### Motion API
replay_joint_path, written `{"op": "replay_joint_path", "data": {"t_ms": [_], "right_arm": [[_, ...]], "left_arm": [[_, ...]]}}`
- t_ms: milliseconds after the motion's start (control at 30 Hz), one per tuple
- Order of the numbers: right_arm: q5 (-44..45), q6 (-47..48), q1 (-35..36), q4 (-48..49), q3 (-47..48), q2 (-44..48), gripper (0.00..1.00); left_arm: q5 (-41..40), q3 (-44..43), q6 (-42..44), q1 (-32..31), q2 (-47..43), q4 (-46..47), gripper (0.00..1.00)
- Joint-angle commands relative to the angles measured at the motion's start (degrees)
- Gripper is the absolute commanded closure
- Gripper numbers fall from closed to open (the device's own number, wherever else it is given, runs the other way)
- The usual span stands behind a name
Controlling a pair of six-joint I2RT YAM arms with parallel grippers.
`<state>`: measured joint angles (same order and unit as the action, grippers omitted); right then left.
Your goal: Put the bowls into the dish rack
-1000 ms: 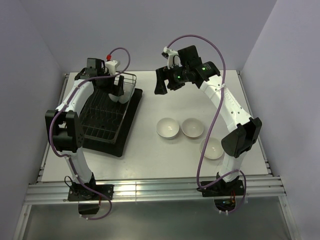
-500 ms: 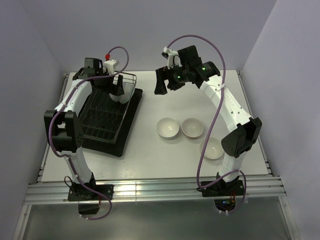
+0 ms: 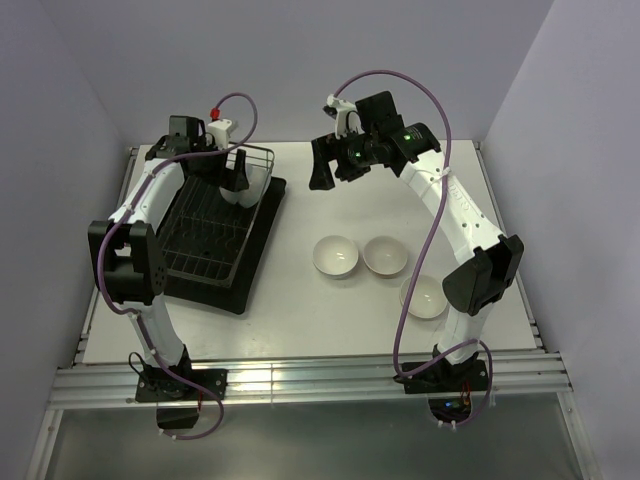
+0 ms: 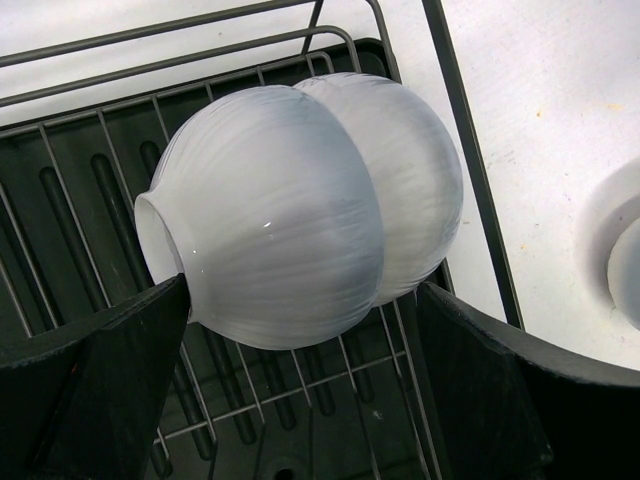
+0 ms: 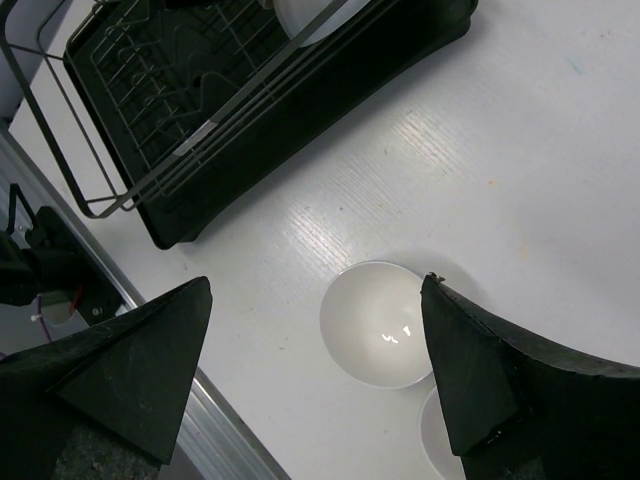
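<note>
— Seen from above, where do the claws stand?
— The left claw (image 3: 237, 180) is down in the far right corner of the dish rack (image 3: 200, 235). The rack sits on a black tray (image 3: 265, 232) at the left of the table (image 3: 330, 325). The right claw (image 3: 325, 170) hangs above the far middle of the table.
— And the bowls there?
— Three lie rim-up on the table. The left bowl (image 3: 336, 256) and middle bowl (image 3: 385, 255) are just beside each other, and the near bowl (image 3: 424, 296) is by the right arm.
— The left wrist?
— Two stand on edge in the rack corner with their undersides to the camera, the front bowl (image 4: 270, 220) overlapping the back bowl (image 4: 420, 180). The claw is released, its fingers (image 4: 90, 390) spread to either side. I cannot tell whether the tips touch.
— The right wrist?
— That claw is spread wide and empty. The left bowl lies on the table below it, and the rack is at upper left.
</note>
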<state>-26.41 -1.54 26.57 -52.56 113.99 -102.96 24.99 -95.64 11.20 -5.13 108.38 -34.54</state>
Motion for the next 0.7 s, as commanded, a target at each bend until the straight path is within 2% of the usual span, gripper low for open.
{"op": "replay_joint_path", "data": {"t_ms": [0, 667], "right_arm": [[0.0, 0.9, -0.5, -0.8, 2.0, 2.9, 0.08], [-0.2, 0.9, -0.5, -1.6, 3.3, 2.1, 0.05]], "left_arm": [[1.5, -1.5, -1.4, 0.1, 0.3, -0.2, 0.0], [2.2, -1.8, -0.9, 3.8, 1.7, 0.4, 0.0]]}}
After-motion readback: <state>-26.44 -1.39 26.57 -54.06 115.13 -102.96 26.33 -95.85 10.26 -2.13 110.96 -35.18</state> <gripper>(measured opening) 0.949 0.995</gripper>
